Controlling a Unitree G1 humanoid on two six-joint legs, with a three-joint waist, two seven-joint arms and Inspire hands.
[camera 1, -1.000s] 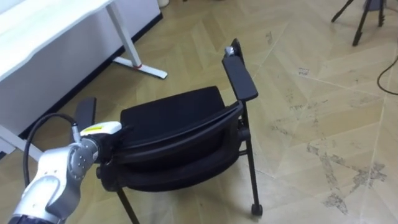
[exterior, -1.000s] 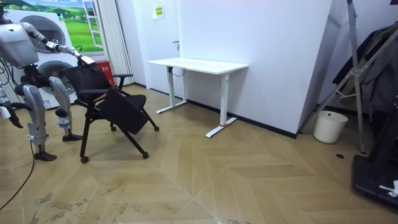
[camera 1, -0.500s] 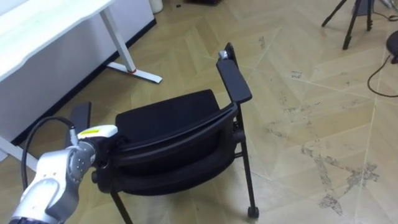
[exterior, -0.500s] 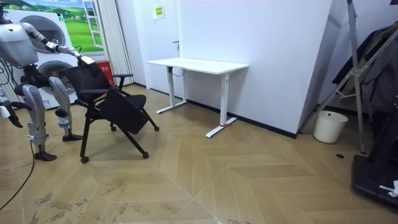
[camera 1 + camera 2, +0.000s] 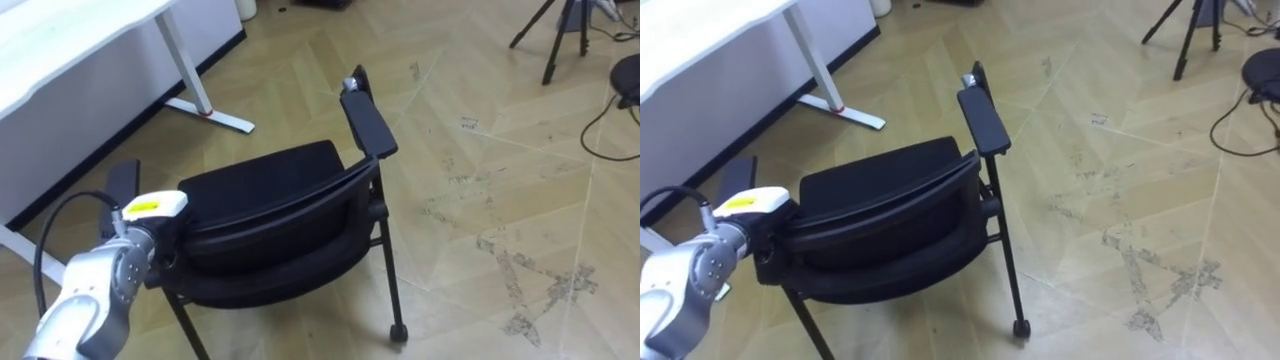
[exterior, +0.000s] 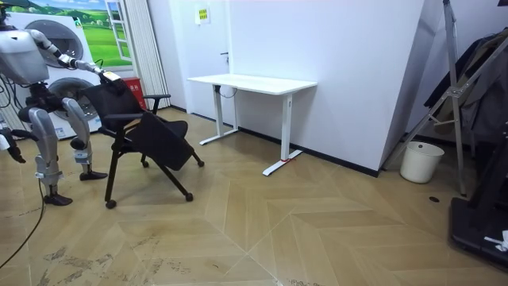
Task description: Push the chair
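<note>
The black chair (image 5: 260,190) stands on the wooden floor (image 5: 500,180), between the robot and the white desk (image 5: 70,40), with its seat turned toward the desk and its backrest (image 5: 280,235) nearest to the robot; the left hand (image 5: 160,212) lies at the left end of the backrest's upper edge, touching it; its fingers are dark against the dark frame and partly behind it, so I cannot tell if they are closed round the edge or only pressed on it. Compared with one second ago, the room view shows the chair a little more toward the room view's right, nearer to the desk; its castors have rolled a small way over the floor, and the left arm is stretched out to it as before. In the eye views the whole scene has slid to the left, the desk's foot and the tripod (image 5: 553,35) at the upper right edge as well as the chair; this is the camera's own shift; the hand keeps the same place on the backrest. The right armrest (image 5: 368,125) points up and away from the robot. The right hand (image 6: 8,148) hangs low beside the body at the room view's left edge; it is too small there to read its fingers.
</note>
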